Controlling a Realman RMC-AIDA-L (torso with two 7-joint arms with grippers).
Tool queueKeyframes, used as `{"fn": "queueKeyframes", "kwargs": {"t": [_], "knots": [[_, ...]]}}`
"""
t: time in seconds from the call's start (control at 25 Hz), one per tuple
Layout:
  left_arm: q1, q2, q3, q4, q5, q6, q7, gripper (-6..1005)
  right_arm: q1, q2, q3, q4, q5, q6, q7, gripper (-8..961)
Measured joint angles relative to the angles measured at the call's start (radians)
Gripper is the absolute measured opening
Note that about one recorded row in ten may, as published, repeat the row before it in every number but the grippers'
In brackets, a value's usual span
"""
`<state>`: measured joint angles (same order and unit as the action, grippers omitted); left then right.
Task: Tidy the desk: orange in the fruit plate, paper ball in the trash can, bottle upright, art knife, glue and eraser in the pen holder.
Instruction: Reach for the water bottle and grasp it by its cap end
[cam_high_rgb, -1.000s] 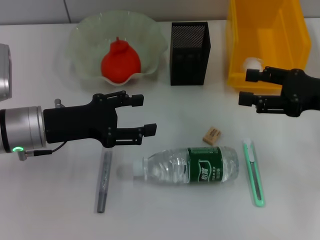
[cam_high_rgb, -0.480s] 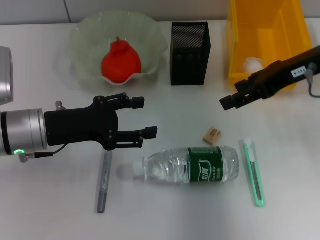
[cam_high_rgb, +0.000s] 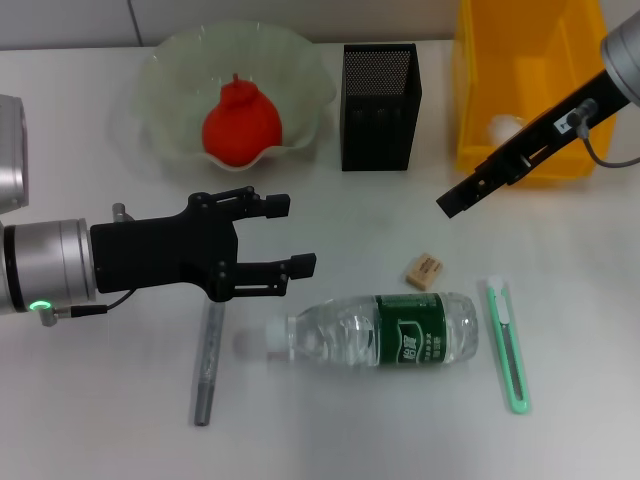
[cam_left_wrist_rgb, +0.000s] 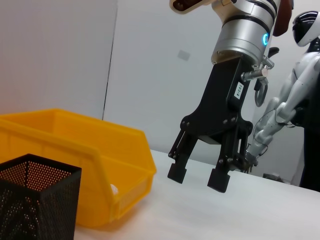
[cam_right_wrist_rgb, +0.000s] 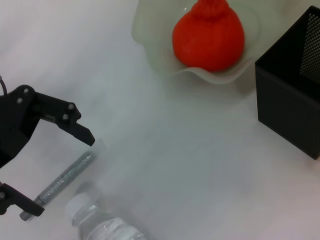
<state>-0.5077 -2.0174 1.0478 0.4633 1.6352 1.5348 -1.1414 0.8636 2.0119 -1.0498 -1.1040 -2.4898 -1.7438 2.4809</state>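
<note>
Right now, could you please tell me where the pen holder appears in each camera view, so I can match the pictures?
Head view: the pen holder stands at top centre, between the fruit plate and the trash can.
Left wrist view: bottom-left corner, in front of the trash can.
Right wrist view: right edge, beside the fruit plate.
Shared landmark: the pen holder itself.

- The trash can runs off the head view's top edge, so its far wall is unseen.
- The paper ball inside it is partly covered by the right gripper.
- The glue has its upper end hidden under the left gripper.
- In the right wrist view the bottle is cut off; only cap and neck show.
- The pen holder there is cropped at the edge.
- The eraser is too small to read any markings.
</note>
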Motion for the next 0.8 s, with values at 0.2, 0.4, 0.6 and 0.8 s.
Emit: {"fn": "queueKeyframes", "kwargs": {"t": [0.2,0.4,0.6,0.8], "knots": [[-0.001,0.000,-0.001,0.001,0.000,-0.001,0.000,820,0.014,0.001,-0.002,0.017,-0.005,0.004,-0.003,833],[-0.002,0.002,-0.002,0.001,0.000,-0.004,0.000,820,0.027,0.022,-0.003,0.021,0.015,0.006,-0.138,833],[0.002,0.007,-0.005,-0.001,0.000,-0.003,0.000,819,0.062,0.065,-0.005,0.077,0.032,0.006,-0.322,833],[0.011,0.023,-0.006,0.003,0.000,0.008,-0.010,819,0.080,0.066,-0.016,0.154,0.126,0.023,-0.451,834]]}}
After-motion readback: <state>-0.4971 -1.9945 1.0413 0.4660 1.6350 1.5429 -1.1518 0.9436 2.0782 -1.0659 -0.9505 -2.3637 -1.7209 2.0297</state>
